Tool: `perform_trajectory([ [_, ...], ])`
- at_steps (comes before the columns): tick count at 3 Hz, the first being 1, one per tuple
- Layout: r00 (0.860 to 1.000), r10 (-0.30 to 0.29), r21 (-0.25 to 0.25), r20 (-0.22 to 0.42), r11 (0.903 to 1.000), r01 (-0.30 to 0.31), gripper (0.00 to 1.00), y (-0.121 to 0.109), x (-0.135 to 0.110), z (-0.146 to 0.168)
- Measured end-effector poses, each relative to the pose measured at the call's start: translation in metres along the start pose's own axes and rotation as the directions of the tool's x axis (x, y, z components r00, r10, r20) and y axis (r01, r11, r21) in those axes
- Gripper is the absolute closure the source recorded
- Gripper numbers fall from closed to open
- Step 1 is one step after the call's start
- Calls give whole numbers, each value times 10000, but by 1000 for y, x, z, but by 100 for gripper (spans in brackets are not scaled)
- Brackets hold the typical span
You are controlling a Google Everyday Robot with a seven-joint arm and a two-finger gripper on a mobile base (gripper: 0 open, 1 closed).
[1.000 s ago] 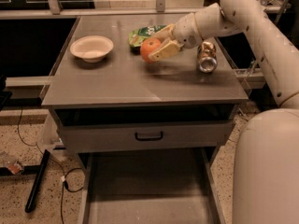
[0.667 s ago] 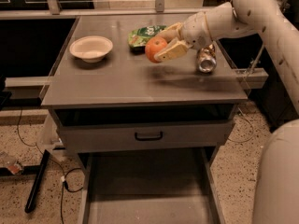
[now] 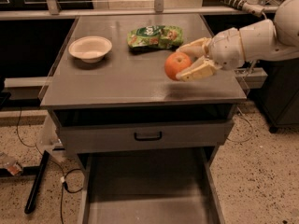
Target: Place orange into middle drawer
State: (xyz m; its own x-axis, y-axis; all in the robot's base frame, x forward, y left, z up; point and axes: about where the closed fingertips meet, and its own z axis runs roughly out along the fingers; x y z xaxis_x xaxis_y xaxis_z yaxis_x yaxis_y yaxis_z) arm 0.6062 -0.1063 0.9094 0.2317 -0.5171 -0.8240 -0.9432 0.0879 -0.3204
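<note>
While beside snack bag [image 3: 155, 36], gripper [image 3: 183, 64] around orange [image 3: 175, 65].

The gripper [image 3: 183, 63] grips the orange [image 3: 175, 65] between its fingers [image 3: 198, 70], above the surface [image 3: 117, 80] near its front right corner. The middle drawer [image 3: 149, 190] is open below.

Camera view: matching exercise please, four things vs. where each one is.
1 orange
2 white bowl
3 green snack bag
4 middle drawer

A back left of the tabletop
B pulled out, below the drawer front with the black handle
C held in the gripper, above the tabletop's right front
D back centre of the tabletop

Pairs: 1-C, 2-A, 3-D, 4-B
</note>
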Motion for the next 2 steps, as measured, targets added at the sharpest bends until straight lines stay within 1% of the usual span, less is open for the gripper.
perform_trajectory([
  [1,9999,-54,41,-126,10000,54,100,52,10,-25],
  [2,9985,-158,43,-517,9999,160,100,99,21,-34],
])
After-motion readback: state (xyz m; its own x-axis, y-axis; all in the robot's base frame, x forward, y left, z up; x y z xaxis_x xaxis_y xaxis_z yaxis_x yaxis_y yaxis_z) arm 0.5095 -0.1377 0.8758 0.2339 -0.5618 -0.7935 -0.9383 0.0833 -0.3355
